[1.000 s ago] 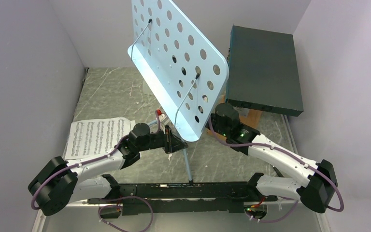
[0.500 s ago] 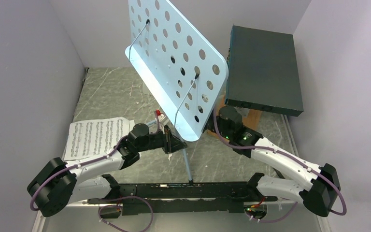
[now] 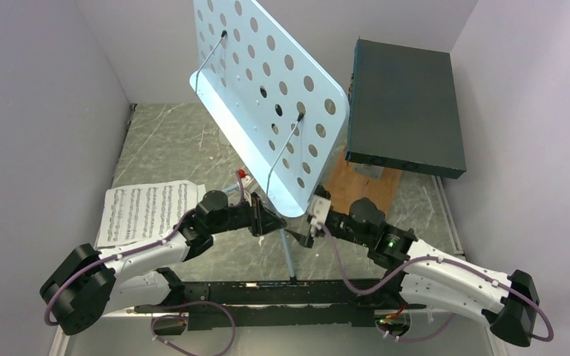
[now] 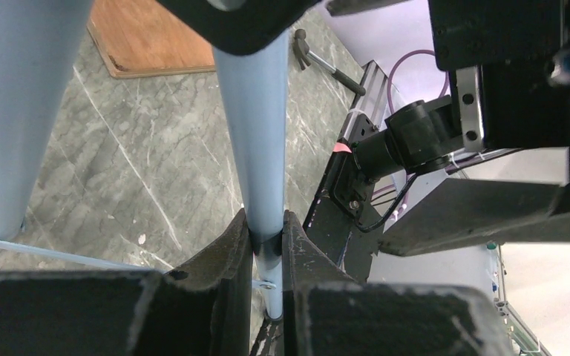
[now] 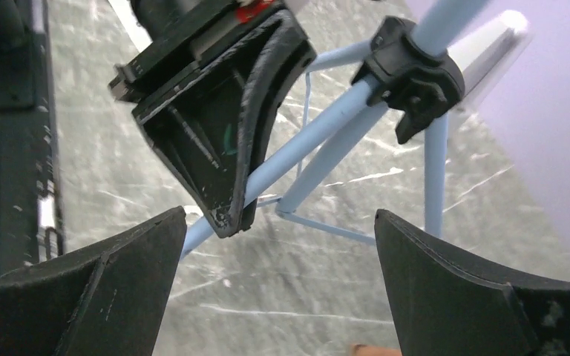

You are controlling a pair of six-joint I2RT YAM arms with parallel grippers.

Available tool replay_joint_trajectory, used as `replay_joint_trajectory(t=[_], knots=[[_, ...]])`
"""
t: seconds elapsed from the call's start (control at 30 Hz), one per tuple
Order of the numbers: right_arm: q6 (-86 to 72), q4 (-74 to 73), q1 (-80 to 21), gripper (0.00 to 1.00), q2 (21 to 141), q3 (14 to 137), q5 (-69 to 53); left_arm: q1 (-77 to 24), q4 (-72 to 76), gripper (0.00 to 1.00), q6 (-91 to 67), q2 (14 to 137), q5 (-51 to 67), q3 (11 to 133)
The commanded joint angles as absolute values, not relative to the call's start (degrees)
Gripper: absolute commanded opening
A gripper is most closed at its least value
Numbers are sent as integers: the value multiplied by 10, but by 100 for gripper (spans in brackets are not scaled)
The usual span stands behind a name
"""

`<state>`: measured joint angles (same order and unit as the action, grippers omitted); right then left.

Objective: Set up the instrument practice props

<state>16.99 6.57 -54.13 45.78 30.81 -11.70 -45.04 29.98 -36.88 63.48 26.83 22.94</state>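
1. The top of the light blue music stand [image 3: 267,96] is cut off by the upper edge of the top view. Its big plate with holes hides most of the pole and legs under it.
2. The white sheet-music pages [image 3: 145,211] lie flat on the table [image 3: 171,141] near the left wall. The left arm covers their near right corner.
3. The stand is in the middle of the table with its plate tilted. One thin leg reaches toward the arm bases.
4. The left arm reaches in low from the left, under the plate's lower corner. The left gripper [image 4: 266,236] pinches a light blue tube of the stand between its two black fingers.
5. The right arm stretches in from the right and points at the stand's legs. The right gripper [image 5: 280,222] has its fingers spread wide and holds nothing. The legs and a black collar [image 5: 415,70] show beyond the gap.
6. A big dark box [image 3: 404,104] sits at the back right on a wooden board [image 3: 360,185] and hides part of it.
7. A small hammer [image 4: 319,55] lies near the board. It looks sharp in the left wrist view.
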Motion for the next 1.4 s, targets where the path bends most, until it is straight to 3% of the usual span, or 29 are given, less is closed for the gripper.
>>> replay_joint_trajectory(t=[0.0,0.23,0.37,0.53,0.7,0.87,0.97,1.13,1.37], knots=[[380,121,-586,99,427,269,-48,-459,202,0,-339,639,305,196],[495,260,-590,99,496,269,34,-459,218,0,-347,642,309,194],[499,294,-575,96,529,301,15,-459,204,0,-341,631,310,195],[406,216,-550,74,554,375,-64,-459,196,0,-340,616,307,190],[245,184,-531,52,568,410,-57,-459,210,0,-343,623,312,186],[159,152,-526,43,584,438,-100,-459,219,0,-344,634,317,186],[125,154,-526,24,599,445,-73,-459,219,0,-344,635,316,187],[63,137,-524,0,642,477,31,-459,213,0,-344,630,316,189],[-122,8,-525,0,703,545,277,-459,199,0,-344,615,311,187]])
